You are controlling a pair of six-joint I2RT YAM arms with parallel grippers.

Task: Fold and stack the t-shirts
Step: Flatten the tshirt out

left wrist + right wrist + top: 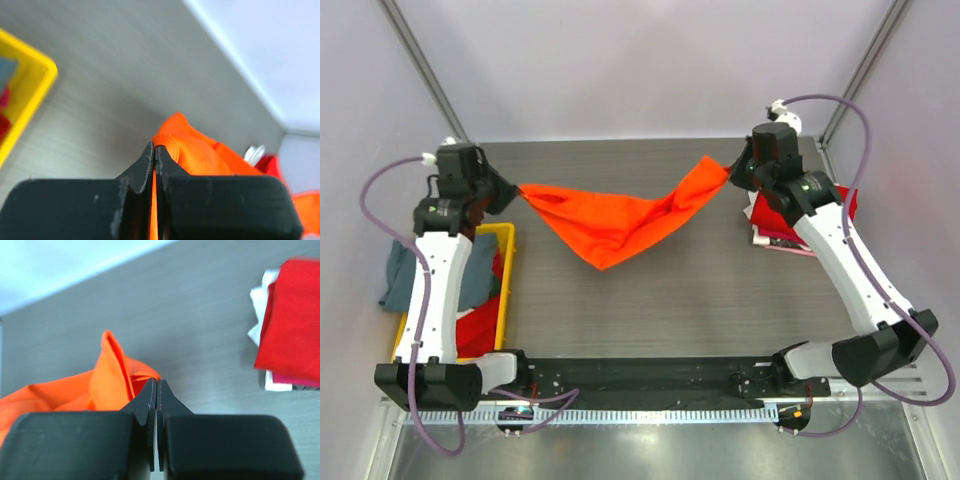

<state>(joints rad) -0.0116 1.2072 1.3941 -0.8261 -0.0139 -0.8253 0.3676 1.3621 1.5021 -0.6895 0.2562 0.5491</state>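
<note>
The bright orange t-shirt hangs stretched between my two grippers above the far half of the table, sagging to a point in the middle. My left gripper is shut on its left corner; orange cloth shows between and beside the jaws. My right gripper is shut on its right corner. A folded deep red t-shirt lies on white and pink ones at the right, also seen in the right wrist view. A grey-blue t-shirt and a red one lie in the bin.
A yellow plastic bin stands at the left edge of the table, also seen in the left wrist view. Metal frame posts rise at the back corners. The arm bases sit on a black rail at the near edge.
</note>
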